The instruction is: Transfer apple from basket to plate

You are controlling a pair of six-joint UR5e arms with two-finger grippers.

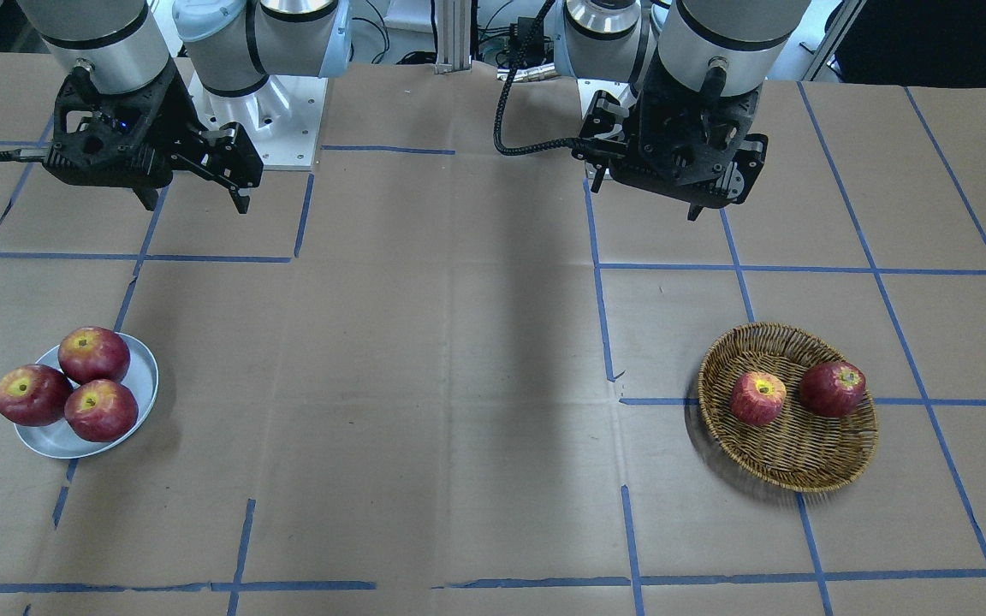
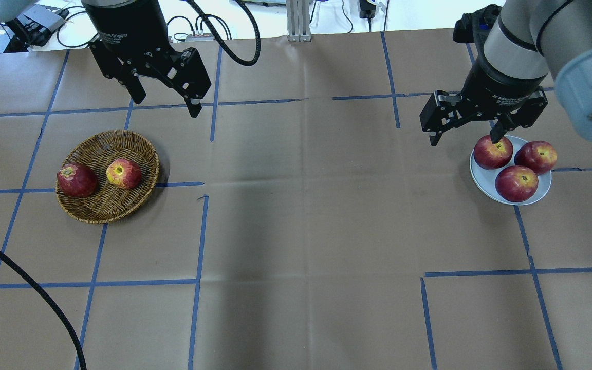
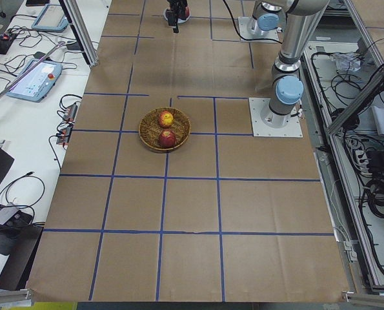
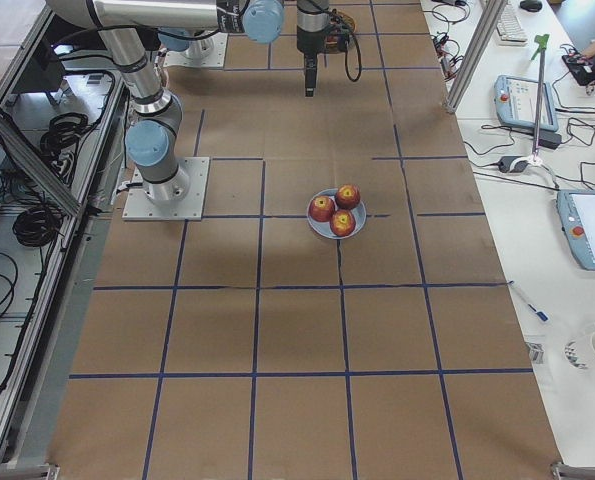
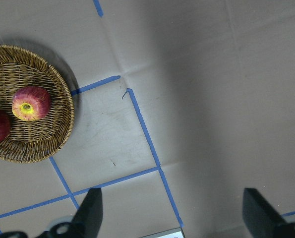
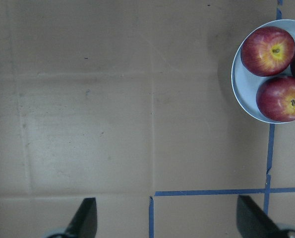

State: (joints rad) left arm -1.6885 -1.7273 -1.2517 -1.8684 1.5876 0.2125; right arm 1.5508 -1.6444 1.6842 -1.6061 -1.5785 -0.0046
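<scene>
The apple (image 2: 123, 173), pale pinkish-red with a yellow-green stem hollow, lies in the round wicker basket (image 2: 98, 205) beside a darker crimson apple (image 2: 76, 180). It also shows in the left wrist view (image 5: 31, 103) and the front view (image 1: 757, 398). The pale grey-white plate (image 2: 483, 180) holds three glossy deep-red apples (image 2: 516, 183). My left gripper (image 2: 166, 105) is open and empty, raised above the table behind the basket. My right gripper (image 2: 463, 136) is open and empty, raised just beside the plate's far-left rim.
The table is brown cardboard with a grid of blue tape lines (image 2: 201, 231). Basket and plate sit at opposite ends of it. A black cable (image 2: 29, 288) crosses the near left corner. Pendants and cables lie on side benches (image 4: 577, 220).
</scene>
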